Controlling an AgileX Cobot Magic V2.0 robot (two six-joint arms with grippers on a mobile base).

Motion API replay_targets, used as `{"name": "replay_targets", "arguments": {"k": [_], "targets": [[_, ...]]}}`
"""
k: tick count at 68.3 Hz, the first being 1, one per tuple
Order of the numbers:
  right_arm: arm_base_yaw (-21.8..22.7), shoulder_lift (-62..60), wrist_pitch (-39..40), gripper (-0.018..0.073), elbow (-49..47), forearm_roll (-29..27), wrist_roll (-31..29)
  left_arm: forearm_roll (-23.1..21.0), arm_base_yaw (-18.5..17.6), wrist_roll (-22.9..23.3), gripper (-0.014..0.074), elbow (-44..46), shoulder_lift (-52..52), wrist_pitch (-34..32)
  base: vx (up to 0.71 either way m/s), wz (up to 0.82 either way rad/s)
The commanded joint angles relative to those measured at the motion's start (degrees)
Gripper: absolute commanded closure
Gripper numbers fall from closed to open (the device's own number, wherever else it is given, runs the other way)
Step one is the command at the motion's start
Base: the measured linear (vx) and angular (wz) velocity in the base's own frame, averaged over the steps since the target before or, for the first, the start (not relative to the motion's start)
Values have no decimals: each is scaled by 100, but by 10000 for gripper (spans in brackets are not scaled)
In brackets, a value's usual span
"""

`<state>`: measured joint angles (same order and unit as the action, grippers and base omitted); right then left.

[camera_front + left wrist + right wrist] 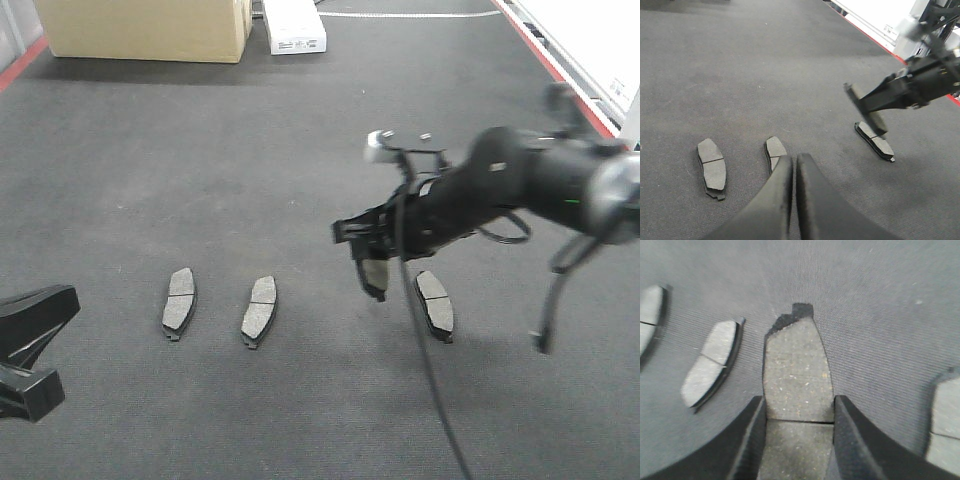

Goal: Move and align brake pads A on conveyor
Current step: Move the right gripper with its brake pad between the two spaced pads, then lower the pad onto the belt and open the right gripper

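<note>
No legible txt; white box point(295, 27) print unreadable.

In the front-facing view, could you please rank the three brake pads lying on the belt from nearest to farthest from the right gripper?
From the right gripper, which holds a fourth pad:
1. The pad beside it, just to its right in the image.
2. The middle pad, to its left.
3. The far-left pad, nearest the left gripper.

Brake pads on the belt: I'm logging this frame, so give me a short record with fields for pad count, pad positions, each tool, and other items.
pads: four
on belt: three, lying flat on the belt: left pad, middle pad, right pad
held pad: fourth pad, raised above the belt between middle and right pads
right tool: shut on fourth pad
left tool: shut, holding nothing, nearest left pad
other items: cardboard box, white box, at the far end
</note>
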<state>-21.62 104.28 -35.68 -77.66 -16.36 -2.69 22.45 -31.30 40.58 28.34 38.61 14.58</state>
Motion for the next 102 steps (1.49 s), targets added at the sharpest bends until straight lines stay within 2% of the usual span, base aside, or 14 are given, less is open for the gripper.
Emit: {"name": "replay_targets", "arguments": {"k": [1, 11, 47, 53, 68, 73, 91, 102], "targets": [[-146, 13, 70, 456, -479, 549, 678, 19, -18, 9, 603, 134, -5, -335, 0, 0], [-184, 428, 22, 453, -738, 639, 1107, 19, -18, 9, 603, 134, -5, -335, 0, 0], [-184, 1323, 164, 435, -766, 520, 1330, 19, -18, 9, 603, 134, -5, -335, 0, 0], [-184, 1323, 175, 398, -766, 521, 1330, 19, -18, 9, 603, 134, -5, -335, 0, 0], [-167, 1307, -113, 181, -766, 526, 1348, 19, -18, 9, 603, 134, -5, -335, 0, 0], [-162, 1244, -184, 137, -766, 530, 1356, 19, -18, 9, 603, 134, -5, -335, 0, 0], [-53, 450, -261, 122, -744, 624, 1356, 19, -18, 9, 603, 134, -5, -335, 0, 0], [75, -179, -482, 122, -744, 1264, 1530, 19, -18, 9, 603, 134, -5, -335, 0, 0]]}}
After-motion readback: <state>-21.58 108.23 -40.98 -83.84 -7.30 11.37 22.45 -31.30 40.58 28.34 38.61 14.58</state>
